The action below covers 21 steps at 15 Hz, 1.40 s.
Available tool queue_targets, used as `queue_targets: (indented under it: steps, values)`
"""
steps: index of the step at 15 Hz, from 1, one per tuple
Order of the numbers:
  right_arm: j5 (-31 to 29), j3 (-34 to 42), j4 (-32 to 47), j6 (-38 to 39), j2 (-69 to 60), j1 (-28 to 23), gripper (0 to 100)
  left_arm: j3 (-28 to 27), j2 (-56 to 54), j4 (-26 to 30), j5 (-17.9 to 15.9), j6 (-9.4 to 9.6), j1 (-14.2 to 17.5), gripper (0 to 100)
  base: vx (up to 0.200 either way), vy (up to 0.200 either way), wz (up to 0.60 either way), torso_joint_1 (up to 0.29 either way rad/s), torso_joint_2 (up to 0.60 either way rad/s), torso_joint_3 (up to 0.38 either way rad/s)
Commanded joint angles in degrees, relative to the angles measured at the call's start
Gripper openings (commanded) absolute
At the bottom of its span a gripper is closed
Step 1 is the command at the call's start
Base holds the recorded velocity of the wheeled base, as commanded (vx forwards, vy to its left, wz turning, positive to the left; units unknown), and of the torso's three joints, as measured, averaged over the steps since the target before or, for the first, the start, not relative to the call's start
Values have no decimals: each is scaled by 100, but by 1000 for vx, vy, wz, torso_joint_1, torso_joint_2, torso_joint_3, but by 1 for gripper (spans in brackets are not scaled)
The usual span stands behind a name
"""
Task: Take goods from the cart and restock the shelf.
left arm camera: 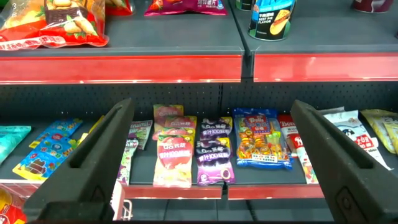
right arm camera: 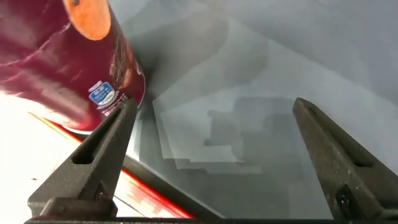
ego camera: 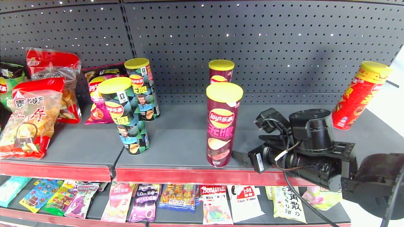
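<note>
A maroon chip can (ego camera: pixel 222 126) with a yellow lid stands upright at the front edge of the grey upper shelf (ego camera: pixel 180 132). My right gripper (ego camera: pixel 238 156) is just to its right, low by its base, open with nothing between its fingers. In the right wrist view the can (right arm camera: pixel 74 62) is beside one finger (right arm camera: pixel 106 149), outside the open gripper (right arm camera: pixel 211 118). My left gripper (left arm camera: pixel 211 155) is open and empty, facing the lower shelf's candy bags (left arm camera: pixel 211 155).
A second maroon can (ego camera: pixel 221 71) stands behind the first. Two green-and-black cans (ego camera: pixel 126 116) and snack bags (ego camera: pixel 30 119) fill the shelf's left. A red can (ego camera: pixel 359 94) leans at the far right. A red edge strip (ego camera: pixel 189 176) fronts the shelf.
</note>
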Motion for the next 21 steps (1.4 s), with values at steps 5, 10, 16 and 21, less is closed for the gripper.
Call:
queue_targets:
  steps: [5,10,16,21]
  values:
    - [-5,-102,1,4,90,55,100,0,-2,0,0,-1,1,100,0,0,0,0,0,0]
    - [4,-146,1,4,134,99,100,0,-2,0,0,-1,1,100,0,0,0,0,0,0]
    - [-5,-225,1,4,204,108,100,0,-2,0,0,-1,1,100,0,0,0,0,0,0]
    - [-5,-93,1,40,-42,46,100,0,-2,0,0,-1,1,100,0,0,0,0,0,0]
